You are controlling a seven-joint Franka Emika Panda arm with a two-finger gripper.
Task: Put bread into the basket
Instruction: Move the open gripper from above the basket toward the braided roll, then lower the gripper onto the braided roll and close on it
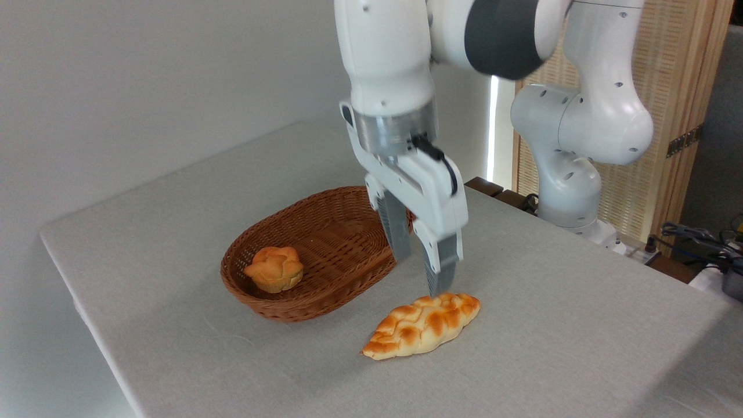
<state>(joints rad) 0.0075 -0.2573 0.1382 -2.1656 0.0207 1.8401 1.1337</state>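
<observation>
You see the table (551, 325) filling the lower frame, the basket (325, 244) left of centre holding a bun (274, 268). Your gripper (421, 273) hangs spread, empty, above the bread (422, 324), which lies lower centre, its long axis running lower-left to upper-right.

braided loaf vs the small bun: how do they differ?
Shape: the braided loaf is long with pointed ends; the small bun is round and flower-shaped.
Size: the loaf is clearly larger than the bun.
Place: the bun sits inside the basket; the loaf lies on the table, under the open end effector.
Both have golden-orange crusts.
</observation>
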